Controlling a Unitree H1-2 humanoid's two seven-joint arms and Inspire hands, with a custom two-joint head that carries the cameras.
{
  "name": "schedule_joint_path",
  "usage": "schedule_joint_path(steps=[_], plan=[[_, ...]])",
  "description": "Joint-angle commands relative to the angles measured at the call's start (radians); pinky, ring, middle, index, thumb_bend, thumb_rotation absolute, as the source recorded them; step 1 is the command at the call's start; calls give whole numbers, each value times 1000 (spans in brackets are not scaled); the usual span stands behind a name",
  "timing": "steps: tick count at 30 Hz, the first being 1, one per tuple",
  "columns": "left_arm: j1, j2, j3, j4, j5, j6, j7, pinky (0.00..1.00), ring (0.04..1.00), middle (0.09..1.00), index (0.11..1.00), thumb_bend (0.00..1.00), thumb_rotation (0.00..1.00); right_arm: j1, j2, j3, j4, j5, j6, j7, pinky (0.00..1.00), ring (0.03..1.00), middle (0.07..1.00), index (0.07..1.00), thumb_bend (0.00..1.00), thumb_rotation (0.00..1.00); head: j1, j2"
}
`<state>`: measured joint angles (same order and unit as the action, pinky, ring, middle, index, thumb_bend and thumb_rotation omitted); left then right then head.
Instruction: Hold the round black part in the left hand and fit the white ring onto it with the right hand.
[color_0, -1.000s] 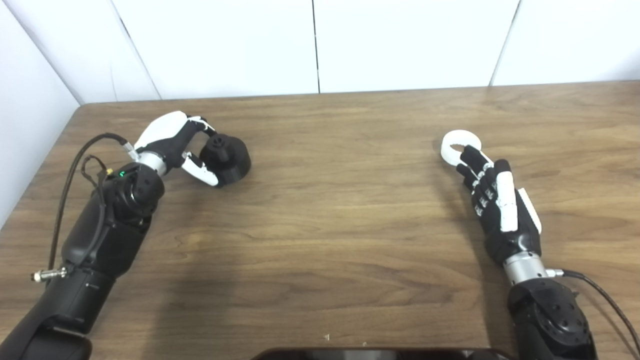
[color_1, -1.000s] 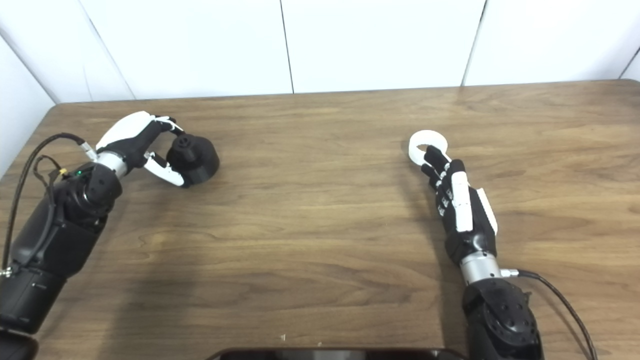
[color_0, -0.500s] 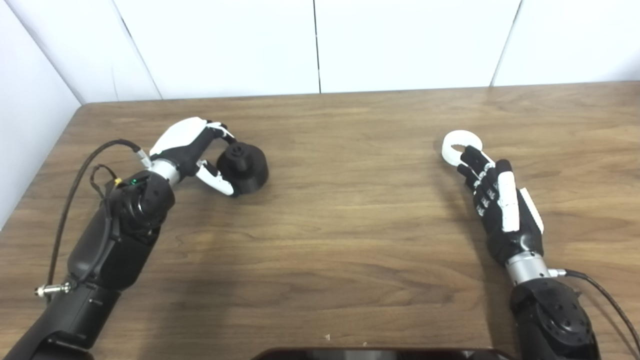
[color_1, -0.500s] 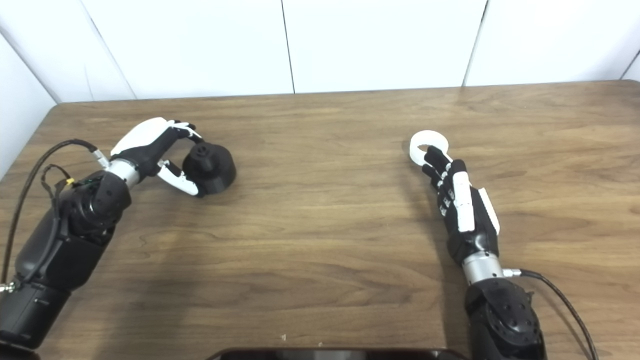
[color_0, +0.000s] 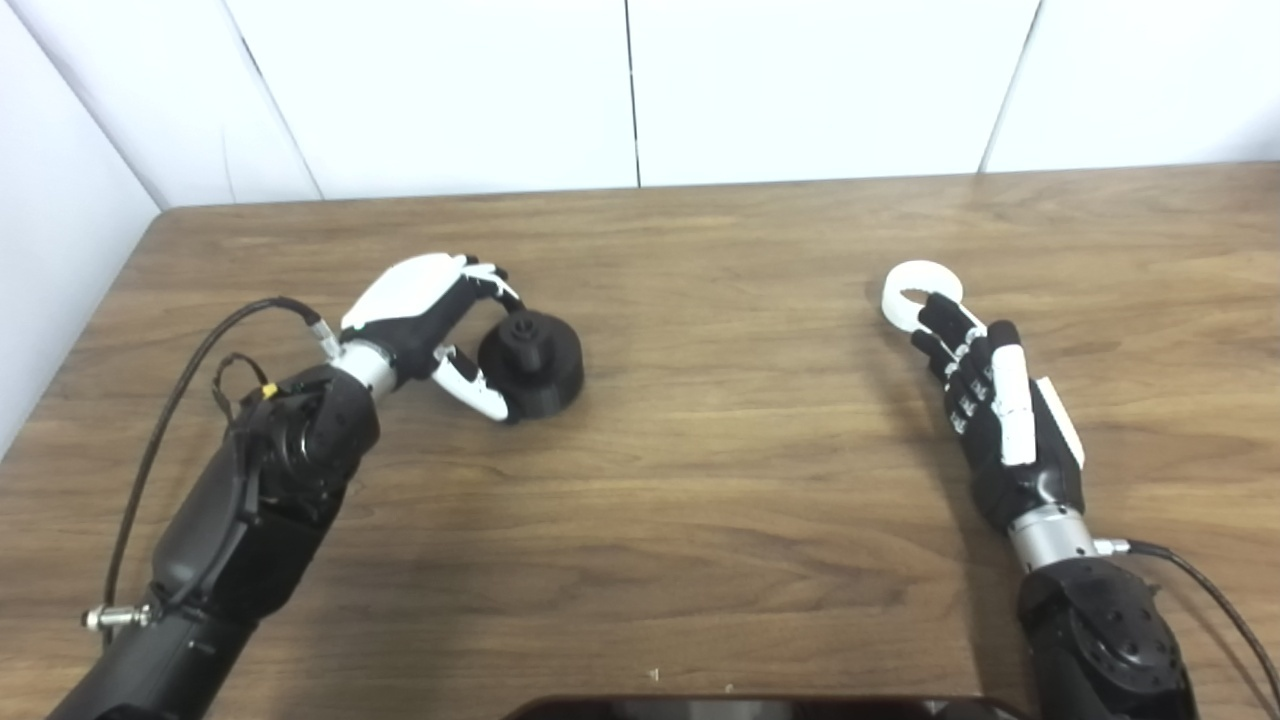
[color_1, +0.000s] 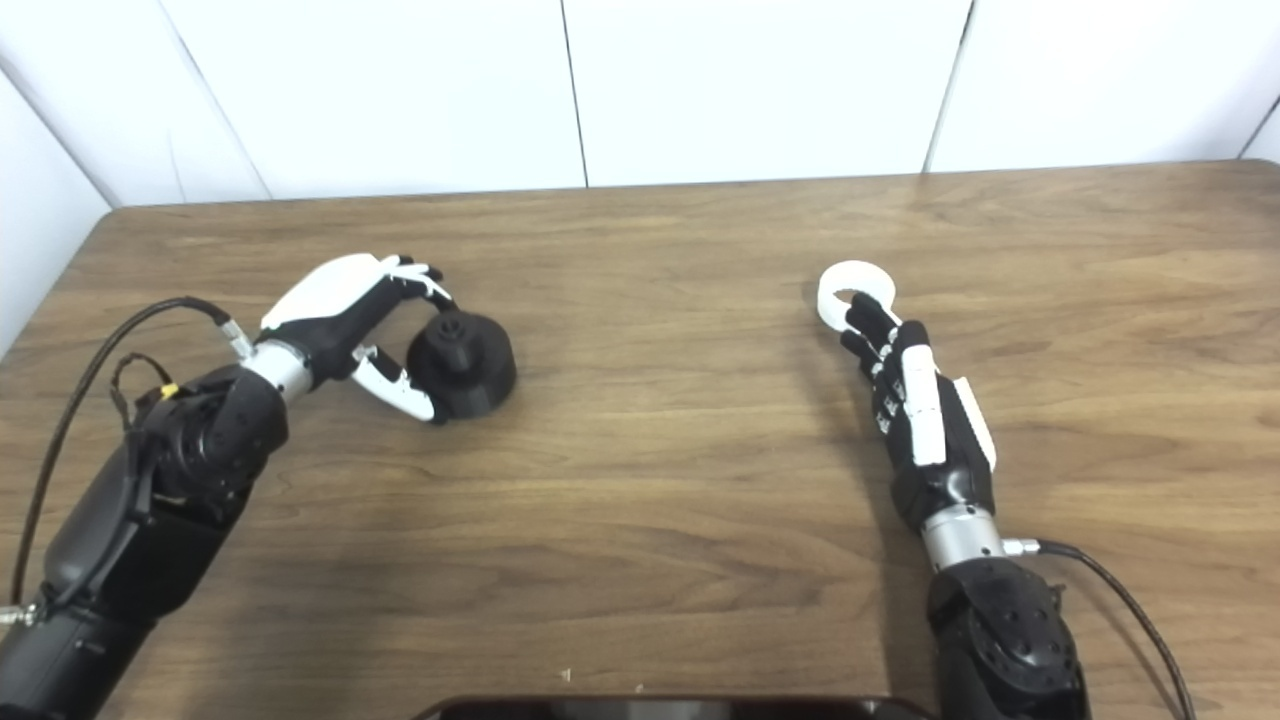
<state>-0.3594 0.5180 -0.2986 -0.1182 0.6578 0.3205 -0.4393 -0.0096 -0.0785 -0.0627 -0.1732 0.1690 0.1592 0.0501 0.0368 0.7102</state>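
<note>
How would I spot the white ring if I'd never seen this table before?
Start at the wooden table and follow the robot's right arm up to its black-and-white right hand. Just beyond its outstretched fingertips lies the small white plastic ring, flat on the wood. It is the only all-white loose piece; the other loose piece, the round black part, sits far across at the left hand.

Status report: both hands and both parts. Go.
Left hand part open around round black part, low over wooden table. Right hand fingertips at white ring, ring not lifted. Nothing between them.
</note>
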Motion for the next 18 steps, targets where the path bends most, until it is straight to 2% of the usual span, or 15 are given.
schedule_joint_path(steps=[1, 5, 12, 16, 18], plan=[[-31, 10, 3, -54, 19, -36, 14, 945, 999, 923, 654, 845, 178, -21, 4, 0, -42, -2, -17, 1, 1000, 910, 909, 879, 561, 1000, 0, -1], [-9, -8, -17, -93, 25, -51, 7, 913, 998, 919, 648, 855, 171, -19, 7, -2, -48, 3, -8, -1, 1000, 915, 910, 880, 559, 1000, -3, 2], [35, -46, -52, -175, 37, -43, -37, 918, 1000, 933, 657, 856, 185, -19, 7, -3, -52, 7, -5, 1, 1000, 918, 910, 881, 553, 1000, -3, 4], [66, -65, -73, -201, 40, -83, -38, 885, 1000, 934, 655, 860, 186, -18, 11, 1, -56, -4, -4, -4, 1000, 913, 911, 883, 543, 1000, -3, 4], [85, -78, -82, -213, 43, -94, -40, 905, 1000, 936, 660, 851, 190, -19, 14, 1, -55, -5, -5, -5, 1000, 911, 908, 882, 542, 1000, -8, 6]])
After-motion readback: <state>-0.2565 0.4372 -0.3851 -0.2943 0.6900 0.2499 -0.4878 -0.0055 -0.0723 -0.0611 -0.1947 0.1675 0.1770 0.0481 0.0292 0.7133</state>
